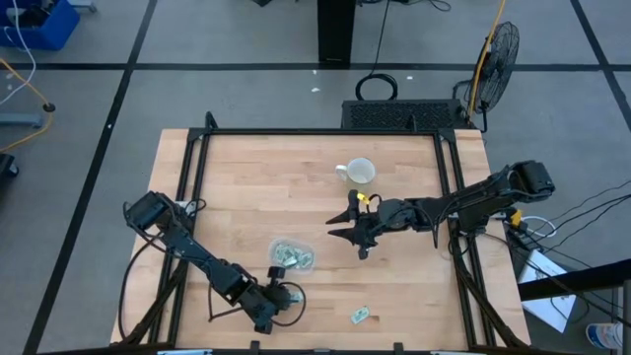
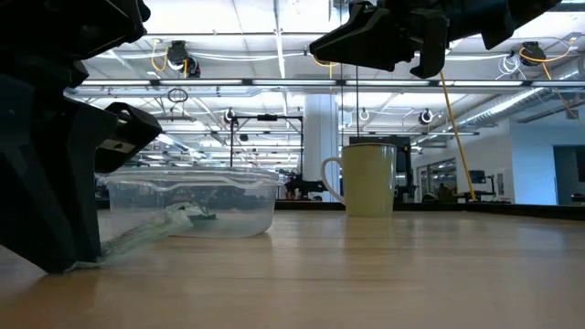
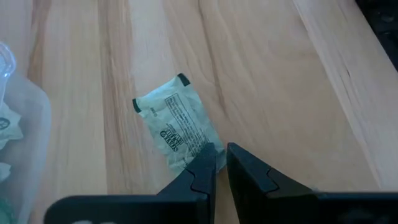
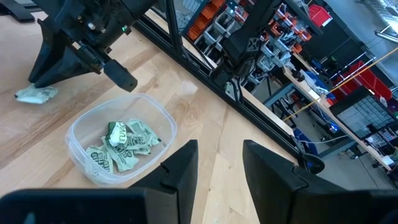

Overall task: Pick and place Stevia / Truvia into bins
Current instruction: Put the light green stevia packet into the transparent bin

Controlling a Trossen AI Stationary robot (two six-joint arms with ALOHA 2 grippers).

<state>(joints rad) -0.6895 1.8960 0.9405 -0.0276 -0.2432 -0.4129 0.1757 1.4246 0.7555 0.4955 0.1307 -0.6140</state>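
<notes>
My left gripper (image 3: 219,157) is low at the table's near edge, its fingers almost together at one corner of a pale green Stevia packet (image 3: 176,122) that lies on the wood. The same gripper (image 1: 280,295) stands just on the near side of the clear bin (image 1: 293,256). That bin (image 4: 81,132) holds several crumpled packets (image 4: 123,145). One more packet (image 1: 360,316) lies flat near the near edge. My right gripper (image 1: 355,237) hangs open in the air right of the bin, touching nothing. My left gripper has the packet's near corner (image 3: 200,148) at its fingertips (image 3: 208,158), pinched there as far as I can tell. The fingers come slanting down from above. The rest of the packet lies flat on the table.
A white mug (image 1: 360,172) stands on the table's far side, beyond my right gripper. A black frame rail (image 1: 449,197) runs along the table's edges. Bare wood lies on the table's left and right of the loose packet.
</notes>
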